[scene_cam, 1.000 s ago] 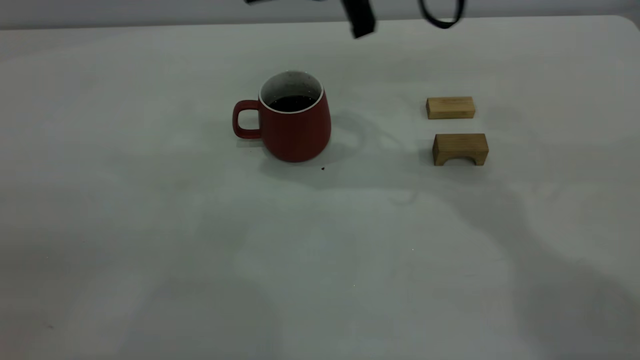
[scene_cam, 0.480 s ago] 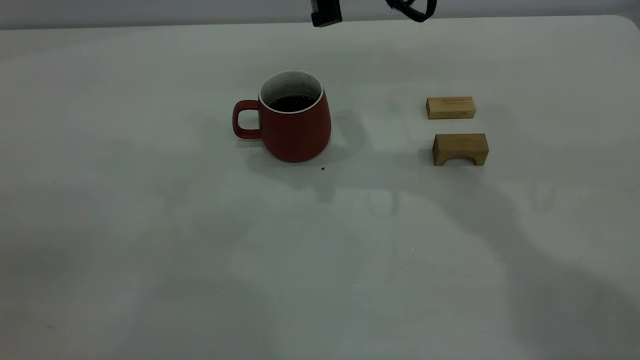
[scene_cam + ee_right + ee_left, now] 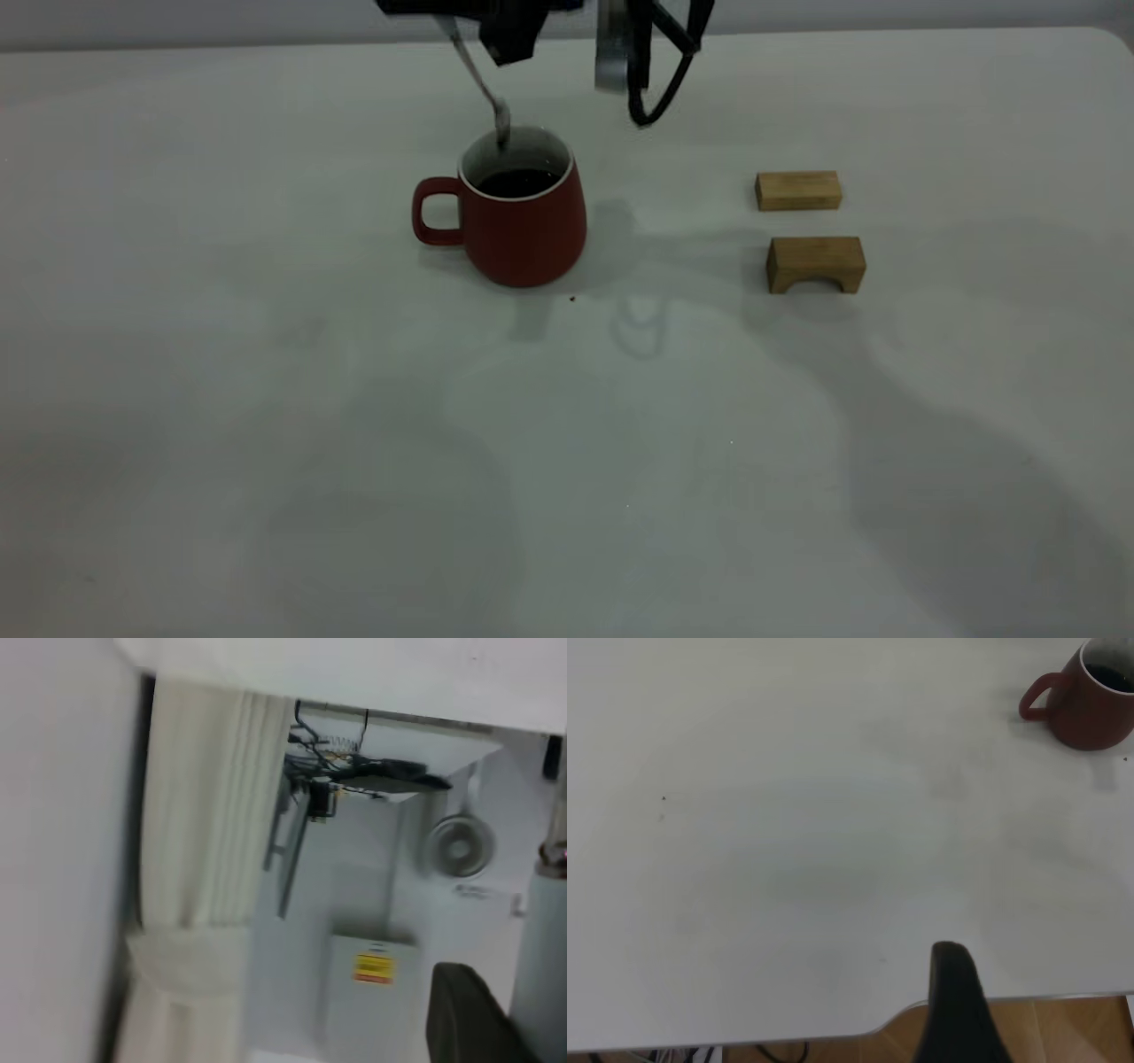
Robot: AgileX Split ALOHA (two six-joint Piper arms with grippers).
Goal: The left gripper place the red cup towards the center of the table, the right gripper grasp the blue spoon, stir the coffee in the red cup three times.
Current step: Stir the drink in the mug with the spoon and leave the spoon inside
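Exterior view. A large, plain off-white worktop (image 3: 266, 399) with a smooth matte surface carries the dark red matte cup (image 3: 523, 226), wider at the base, with a white rim, a white speckled interior and a loop handle turned toward the left of the view. The cup stands upright near the worktop's middle and holds dark, nearly black coffee (image 3: 518, 182). A slim spoon (image 3: 483, 84) hangs tilted from the top of the picture; its grey metal bowl sits just above the cup's far rim, while its handle end is hidden among the dark parts overhead. The black right gripper (image 3: 507, 31) is cut off by the top edge, with a grey block and a looping black cable beside it; it appears clamped on the spoon, though the fingers themselves cannot be made out. Well to the right of the cup lie two tan wooden blocks: a plain rectangular block (image 3: 797, 190) and, nearer the camera, an arched block (image 3: 815, 264). A tiny dark speck (image 3: 572, 299) lies just in front of the cup.

Left wrist view. The left gripper is well away from the cup, near the worktop's rounded edge; one dark finger (image 3: 957, 1010) shows, and whether the gripper is apart or together cannot be told.

Right wrist view. A dark finger (image 3: 469, 1014) stands against a pale curtain (image 3: 199, 859) and room fittings.
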